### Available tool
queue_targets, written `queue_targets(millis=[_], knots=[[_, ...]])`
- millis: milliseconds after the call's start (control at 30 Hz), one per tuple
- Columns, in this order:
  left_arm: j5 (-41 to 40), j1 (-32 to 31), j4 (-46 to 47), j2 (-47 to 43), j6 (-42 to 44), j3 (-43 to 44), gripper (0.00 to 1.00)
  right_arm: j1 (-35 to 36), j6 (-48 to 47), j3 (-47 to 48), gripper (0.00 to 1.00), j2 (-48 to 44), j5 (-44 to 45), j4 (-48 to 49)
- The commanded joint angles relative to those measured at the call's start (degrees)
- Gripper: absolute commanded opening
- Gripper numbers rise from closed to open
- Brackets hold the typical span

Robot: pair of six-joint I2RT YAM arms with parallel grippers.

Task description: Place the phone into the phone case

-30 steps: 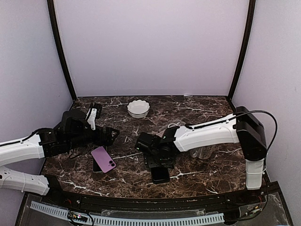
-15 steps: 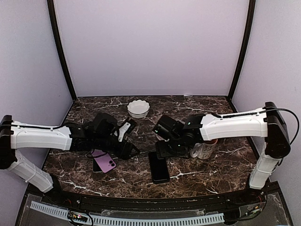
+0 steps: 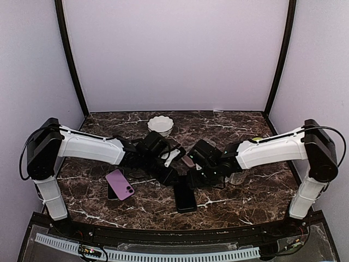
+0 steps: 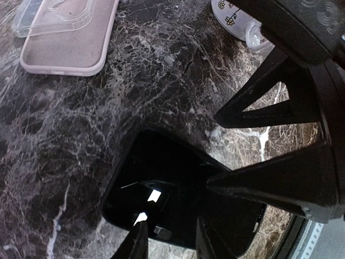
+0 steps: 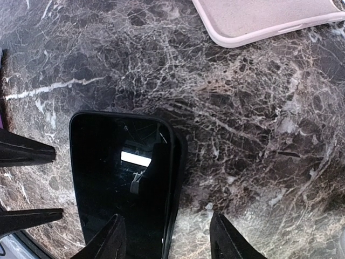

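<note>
Plainly crowded over the middle of the dark marbled stone table. Real risk of a knock between the left hand and the right hand, both parted and holding nothing, facing in from 9 and 3 o'clock on one spot. Risk too of skidding the glossy black slab phone across smooth stone, or of pinching a single corner and tipping it, given so thin an edge lying flat. Lies screen up at 6 o'clock of both hands; cannot tell whether any finger touches it. Runs its long axis from 12 to 6 o'clock in the overhead view, near end leaning slightly toward 5; cannot tell which end is the top. At 12 o'clock of the phone, apart from it, the pale pink soft phone case, seemingly hollow side up, easily shoved aside by a careless hand.
</note>
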Motion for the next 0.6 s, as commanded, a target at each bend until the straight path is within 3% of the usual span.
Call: queue_targets(millis=[0,200,467,567], knots=[[2.31,-0.23,-4.73,4.17,1.95,3.95,0.28,-0.74,-0.48,-1.73,0.53,-0.13,-0.98,4.84],[1.43,-0.24,-10.60,6.38,2.86,6.85,0.24,-0.75,0.22,-3.62,0.52,0.07,-1.29,6.25],[4.91,-0.29,-9.49,0.30,3.01,4.47,0.28,-0.75,0.45,-4.96,0.51,1.39,-1.72,7.04],[2.74,-0.19,-10.19,-1.19,3.73,2.99,0.29,-0.80,0.31,-5.31,0.49,0.99,-2.08,7.23]])
